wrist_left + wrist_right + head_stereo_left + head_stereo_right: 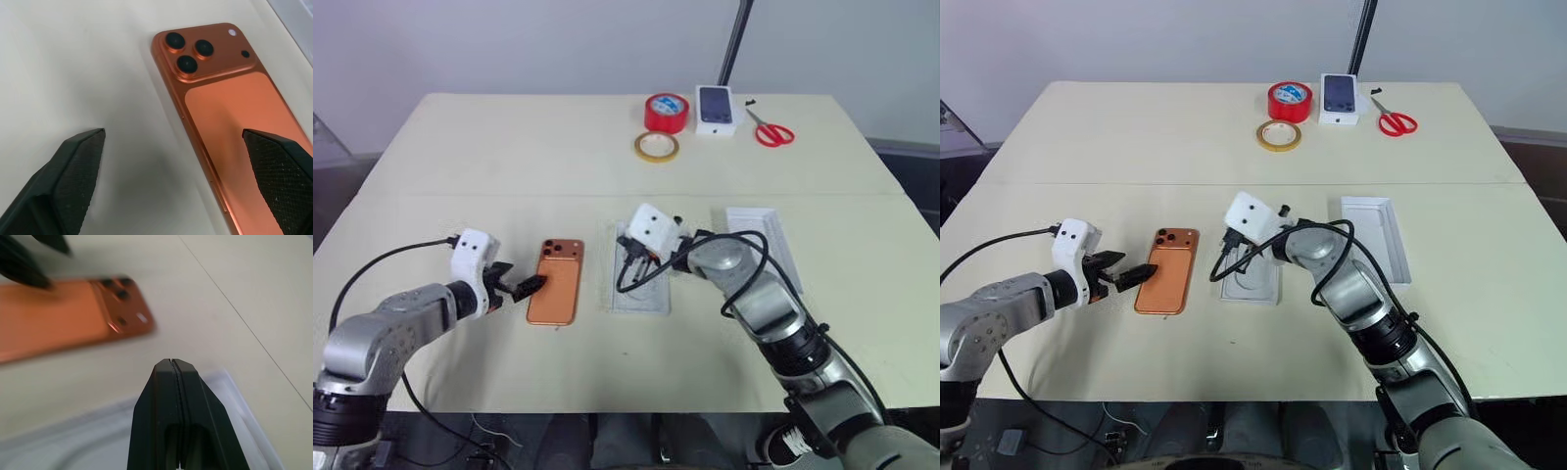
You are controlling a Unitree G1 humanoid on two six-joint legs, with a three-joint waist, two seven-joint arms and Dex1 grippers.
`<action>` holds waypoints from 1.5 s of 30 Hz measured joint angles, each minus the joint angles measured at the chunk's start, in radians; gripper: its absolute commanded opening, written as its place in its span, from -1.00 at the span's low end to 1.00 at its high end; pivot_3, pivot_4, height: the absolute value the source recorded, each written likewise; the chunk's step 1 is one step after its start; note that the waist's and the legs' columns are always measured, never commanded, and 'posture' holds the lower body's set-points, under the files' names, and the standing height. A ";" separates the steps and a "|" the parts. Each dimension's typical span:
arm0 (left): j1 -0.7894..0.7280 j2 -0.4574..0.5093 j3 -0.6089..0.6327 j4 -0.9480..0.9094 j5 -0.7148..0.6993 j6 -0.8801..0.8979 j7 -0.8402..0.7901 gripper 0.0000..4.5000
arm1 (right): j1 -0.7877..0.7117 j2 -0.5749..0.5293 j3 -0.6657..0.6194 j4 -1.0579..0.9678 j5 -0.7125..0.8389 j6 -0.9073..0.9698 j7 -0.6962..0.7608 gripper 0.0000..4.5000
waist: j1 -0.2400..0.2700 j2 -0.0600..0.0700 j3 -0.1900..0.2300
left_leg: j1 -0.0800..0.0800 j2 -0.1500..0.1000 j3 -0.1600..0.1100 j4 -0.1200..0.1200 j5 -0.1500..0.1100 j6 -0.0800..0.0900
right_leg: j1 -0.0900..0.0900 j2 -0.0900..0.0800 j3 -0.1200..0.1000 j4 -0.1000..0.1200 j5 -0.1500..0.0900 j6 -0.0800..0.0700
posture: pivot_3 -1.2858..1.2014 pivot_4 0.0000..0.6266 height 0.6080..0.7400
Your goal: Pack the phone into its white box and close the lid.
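Left tool (pixel 527 287) stands wide, empty, its textured black fingers (pixel 73 171) straddling the phone's near left edge. Right tool (pixel 177 382) is pressed shut, empty, over the insert (pixel 640 284).

The phone (pixel 556 281) lies flat on the desk (pixel 509 157), back up, left of the insert, well left of the white tray (pixel 773 245). To grip well, judged: lower squarely over the long edges, close on the sides, not the lens cluster.

Phone: slim, smooth orange-copper metal, rounded corners, square raised lens block. Insert: flat white, oval recess. Tray: thin-rimmed, rigid. Desk: matte cream.
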 measured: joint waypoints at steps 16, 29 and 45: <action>-0.132 -0.216 0.218 -0.005 -0.231 0.475 0.175 0.98 | -0.175 0.084 0.343 0.224 -0.158 0.015 0.079 -1.00 | 0.001 -0.001 -0.002 | 0.002 -0.001 -0.001 0.001 0.000 -0.001 | 0.001 -0.001 0.000 0.001 0.000 0.000 | 0.03 -0.52 0.65; -0.108 -0.335 0.281 -0.010 -0.394 0.552 0.266 0.98 | -0.174 0.104 0.349 0.247 -0.208 -0.029 0.108 -1.00 | 0.003 -0.001 -0.003 | 0.005 -0.002 0.000 -0.001 0.000 -0.001 | 0.003 -0.003 0.000 0.000 0.000 0.000 | 0.03 -0.52 0.65; -0.155 -0.342 0.380 0.155 -0.548 0.517 0.465 0.88 | -0.154 0.128 0.338 0.248 -0.217 -0.033 0.099 -1.00 | 0.000 -0.001 -0.003 | 0.005 -0.002 -0.001 -0.003 0.001 -0.003 | 0.002 -0.003 0.000 0.000 0.000 0.000 | 0.03 -0.52 0.65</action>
